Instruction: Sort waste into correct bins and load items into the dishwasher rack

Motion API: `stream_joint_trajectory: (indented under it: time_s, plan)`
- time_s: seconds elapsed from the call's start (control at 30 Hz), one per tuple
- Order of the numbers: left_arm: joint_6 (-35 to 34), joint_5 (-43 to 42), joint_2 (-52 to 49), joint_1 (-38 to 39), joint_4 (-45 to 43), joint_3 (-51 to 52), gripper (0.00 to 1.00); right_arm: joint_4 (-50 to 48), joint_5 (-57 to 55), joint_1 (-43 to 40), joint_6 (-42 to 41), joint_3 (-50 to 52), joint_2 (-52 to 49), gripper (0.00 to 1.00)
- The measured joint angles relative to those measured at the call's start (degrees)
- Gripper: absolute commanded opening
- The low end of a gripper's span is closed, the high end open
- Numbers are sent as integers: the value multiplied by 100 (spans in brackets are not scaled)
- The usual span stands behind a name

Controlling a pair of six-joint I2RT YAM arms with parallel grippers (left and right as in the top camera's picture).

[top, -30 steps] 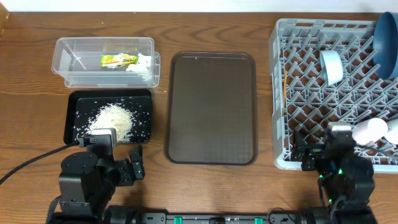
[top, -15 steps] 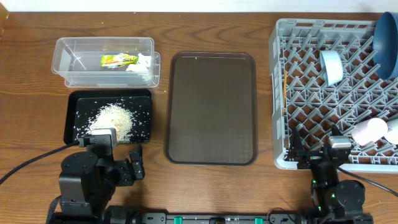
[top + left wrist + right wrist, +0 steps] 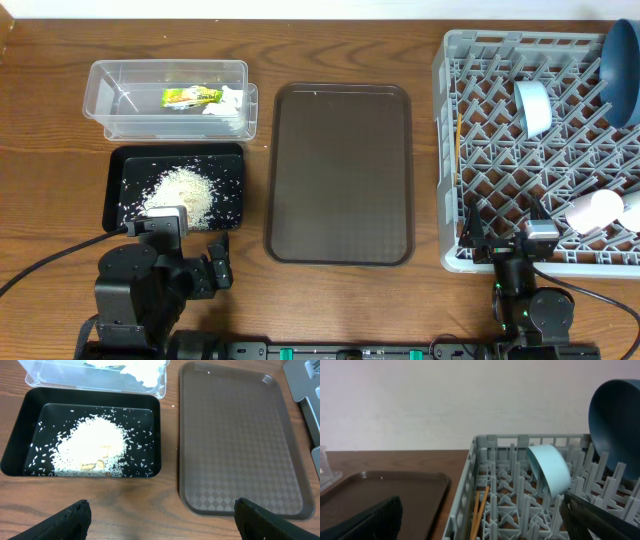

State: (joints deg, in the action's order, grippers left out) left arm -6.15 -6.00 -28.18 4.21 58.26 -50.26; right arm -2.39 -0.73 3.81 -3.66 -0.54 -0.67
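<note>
Dishwasher rack (image 3: 480, 40) at right edge of desk (image 3: 40, 150) holds dark-blue dish (image 3: 622, 70) back-right, light-blue bowl (image 3: 533, 107), pink cup (image 3: 594, 211) and pale-green cup (image 3: 633, 205) front-right. Chopsticks (image 3: 459, 140) lie along its left wall, long axis front-to-back, dead ahead of right hand (image 3: 480, 510), which is wide open and empty. Left hand (image 3: 161, 510) is open and empty, just in front of black tray (image 3: 112, 190) with rice (image 3: 185, 195). Wrapper (image 3: 190, 97) and tissue (image 3: 228, 100) sit in clear tub (image 3: 100, 100). Looks done, room to retract.

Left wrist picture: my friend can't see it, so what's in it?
A black tray holding a heap of white rice sits on a wooden table, with a brown tray to its right. Behind it is a clear tub with a tissue; the open left gripper shows its fingers at the bottom corners.
</note>
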Motion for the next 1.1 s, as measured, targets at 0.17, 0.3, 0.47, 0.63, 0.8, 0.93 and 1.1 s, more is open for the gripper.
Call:
stream_joint_trajectory:
  time_s: [0.17, 0.3, 0.47, 0.63, 0.8, 0.93, 1.1]
  plan:
    - [0, 0, 0, 0, -2, 2, 93, 645, -9, -2, 0, 15, -11, 99]
    - [0, 0, 0, 0, 0, 0, 93, 643, -11, -2, 2, 15, 0, 99]
    - [0, 0, 0, 0, 0, 0, 93, 643, -11, -2, 0, 15, 0, 99]
    - [0, 0, 0, 0, 0, 0, 93, 643, -11, -2, 0, 15, 0, 99]
    - [0, 0, 0, 0, 0, 0, 93, 643, -11, -2, 2, 15, 0, 99]
    - [0, 0, 0, 0, 0, 0, 93, 643, -11, -2, 0, 15, 0, 99]
    - [0, 0, 0, 0, 0, 0, 93, 643, -11, -2, 0, 15, 0, 99]
